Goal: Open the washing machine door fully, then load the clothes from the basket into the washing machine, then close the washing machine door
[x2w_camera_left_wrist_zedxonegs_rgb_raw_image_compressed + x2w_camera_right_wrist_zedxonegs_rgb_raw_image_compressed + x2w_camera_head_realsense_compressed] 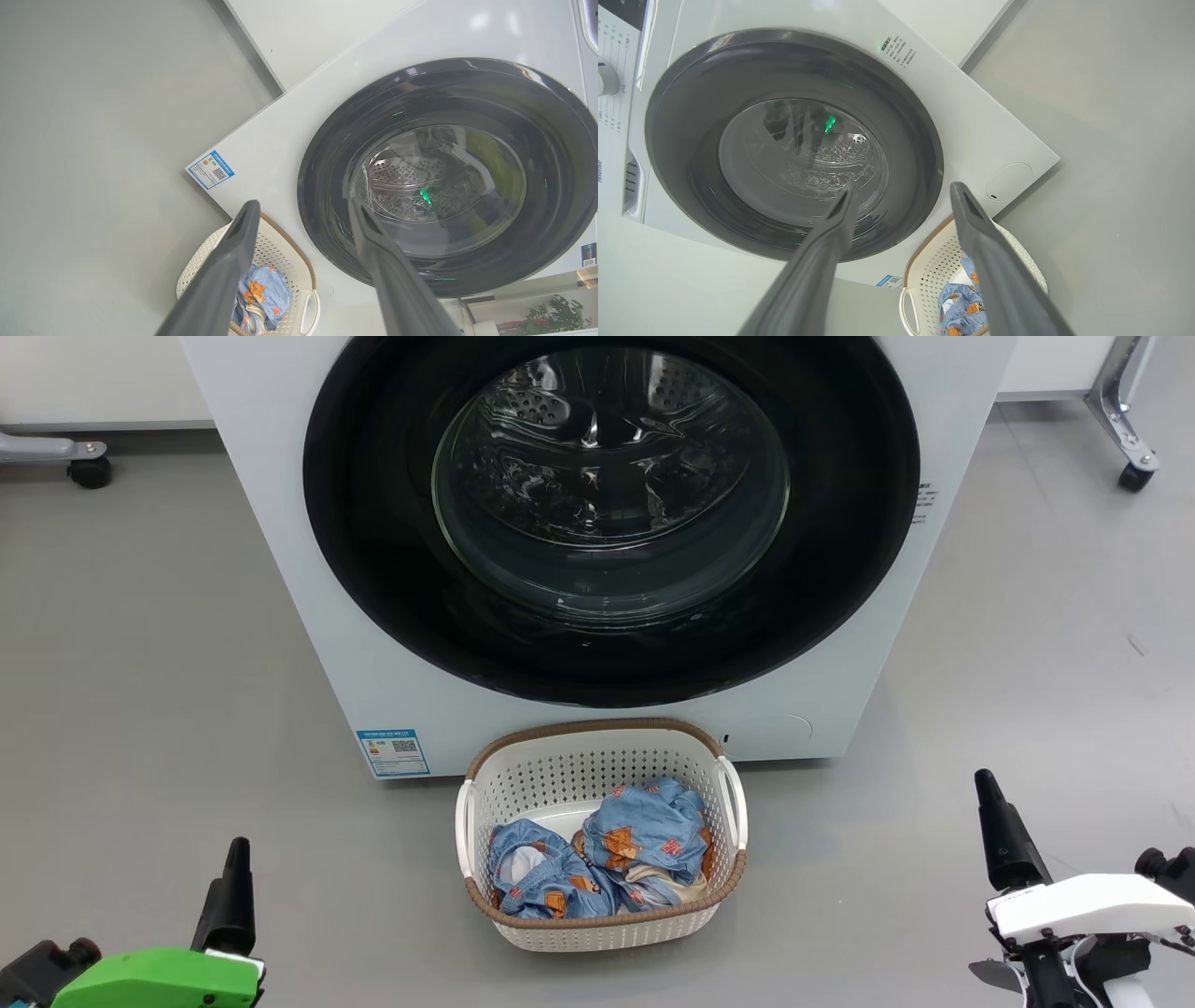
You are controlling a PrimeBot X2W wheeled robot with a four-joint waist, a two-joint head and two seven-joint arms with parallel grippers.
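Clothes (607, 863) lie bunched in the basket (597, 739), which stands on the floor (140, 663) just in front of the washing machine (308, 644), below its closed door (392, 569). The left gripper (303, 205) and right gripper (904, 186) both have fingers spread wide, empty.

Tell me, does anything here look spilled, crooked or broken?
Nothing stands out. The washing machine door sits shut on the washing machine. The basket stands upright on the floor right in front, with the clothes bundled inside and none hanging over the rim or lying outside.
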